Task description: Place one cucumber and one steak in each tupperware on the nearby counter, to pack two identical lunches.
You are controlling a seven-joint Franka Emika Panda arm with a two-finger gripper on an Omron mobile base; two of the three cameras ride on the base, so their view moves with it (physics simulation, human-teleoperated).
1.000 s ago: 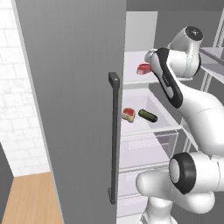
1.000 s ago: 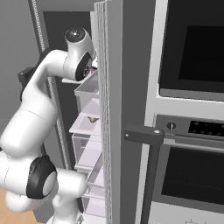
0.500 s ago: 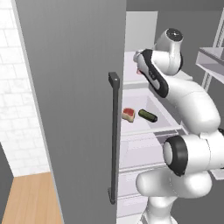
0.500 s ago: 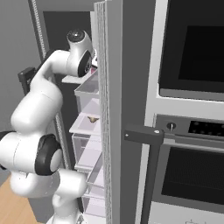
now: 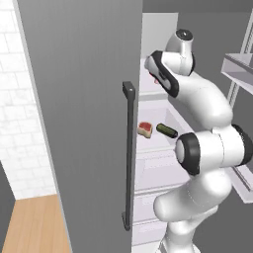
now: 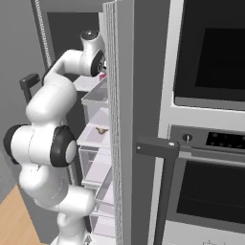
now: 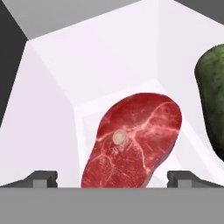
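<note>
My arm rises from the base, bends at the elbow and reaches up and forward into the open fridge, with the wrist tucked over the upper shelf (image 5: 148,96). In the hand view my claw (image 7: 113,180) is spread wide, a fingertip (image 7: 41,179) on each side of a steak (image 7: 133,140) that lies flat on the white shelf floor. The tips are apart from the meat and nothing is gripped. A cucumber (image 7: 212,105) lies just beside that steak, cut off by the frame edge.

The white side wall (image 7: 48,113) stands close on one side and the back wall (image 7: 109,48) lies just beyond the steak, so the room around it is tight (the cucumber closes the other side).

One shelf lower, in the left base view, a second steak (image 5: 145,129) with a pale rim and a second cucumber (image 5: 167,131) lie near each other but apart. The grey fridge door (image 5: 84,118) with its dark handle (image 5: 129,153) stands open to the left of my arm.
</note>
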